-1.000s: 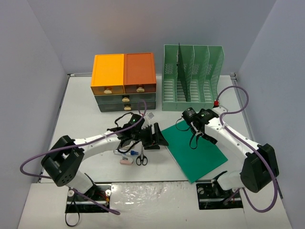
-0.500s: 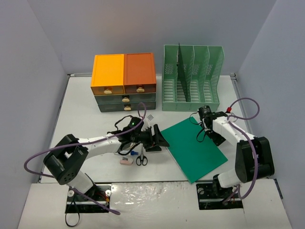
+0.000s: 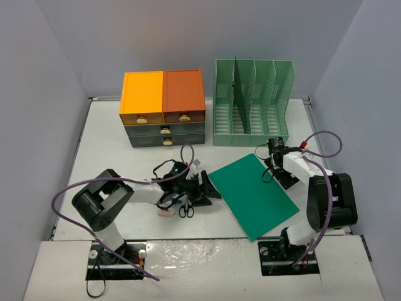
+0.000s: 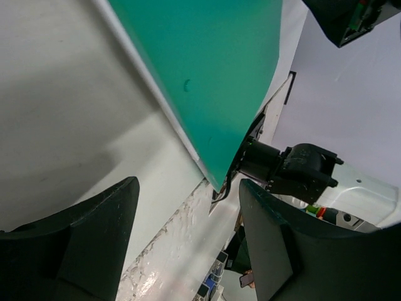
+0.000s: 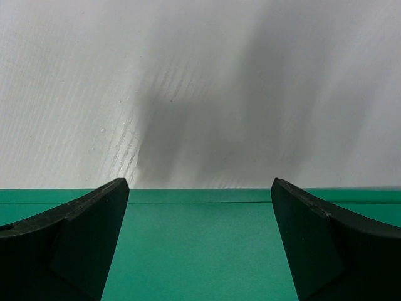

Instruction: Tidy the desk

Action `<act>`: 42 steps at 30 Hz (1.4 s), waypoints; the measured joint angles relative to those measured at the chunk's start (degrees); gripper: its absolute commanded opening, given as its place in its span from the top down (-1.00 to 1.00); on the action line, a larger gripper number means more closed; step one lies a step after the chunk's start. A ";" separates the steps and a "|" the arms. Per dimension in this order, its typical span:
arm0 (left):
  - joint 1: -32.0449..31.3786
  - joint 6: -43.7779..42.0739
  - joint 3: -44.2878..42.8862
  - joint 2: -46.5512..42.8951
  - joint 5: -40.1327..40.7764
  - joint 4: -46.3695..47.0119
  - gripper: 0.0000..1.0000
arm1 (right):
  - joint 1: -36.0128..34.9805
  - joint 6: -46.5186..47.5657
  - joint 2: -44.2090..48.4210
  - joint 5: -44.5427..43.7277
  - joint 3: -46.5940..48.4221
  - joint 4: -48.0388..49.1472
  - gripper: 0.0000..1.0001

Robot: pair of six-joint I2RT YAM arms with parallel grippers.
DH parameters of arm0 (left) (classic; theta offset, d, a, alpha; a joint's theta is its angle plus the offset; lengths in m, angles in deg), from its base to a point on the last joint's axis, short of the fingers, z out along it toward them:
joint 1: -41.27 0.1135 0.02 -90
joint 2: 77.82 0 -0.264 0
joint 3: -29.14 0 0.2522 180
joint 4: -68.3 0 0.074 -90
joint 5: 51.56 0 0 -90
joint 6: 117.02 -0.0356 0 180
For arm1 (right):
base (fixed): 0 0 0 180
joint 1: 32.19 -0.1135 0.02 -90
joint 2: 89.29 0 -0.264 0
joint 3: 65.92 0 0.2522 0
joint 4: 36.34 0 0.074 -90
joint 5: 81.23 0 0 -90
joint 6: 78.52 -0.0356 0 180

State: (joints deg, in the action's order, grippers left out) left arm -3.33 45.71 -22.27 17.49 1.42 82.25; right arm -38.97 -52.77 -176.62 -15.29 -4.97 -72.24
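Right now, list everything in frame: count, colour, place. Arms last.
desk: 1, off-white, under everything
drawer unit: 1, yellow and orange top, grey drawers, back left
file rack: 1, pale green, back right
folder: 1, green, flat, centre right
scissors: 1, black handles, front centre-left
eraser: 1, pink, just left of scissors
left pincer: 1, black, open, by folder's left edge
right pincer: 1, black, open, by folder's right edge

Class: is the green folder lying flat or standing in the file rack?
Lying flat. The green folder shows its broad face upward on the desk, in front of the file rack.
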 measured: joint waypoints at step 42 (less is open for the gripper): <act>-5.91 -0.54 -9.00 14.07 -0.37 9.22 -0.25 | 0.76 4.29 7.54 10.62 -10.34 12.36 -0.87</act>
State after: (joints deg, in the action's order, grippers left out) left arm -9.24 45.17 -31.28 31.55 1.05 91.47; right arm -38.22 -48.48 -169.07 -4.67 -15.31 -59.89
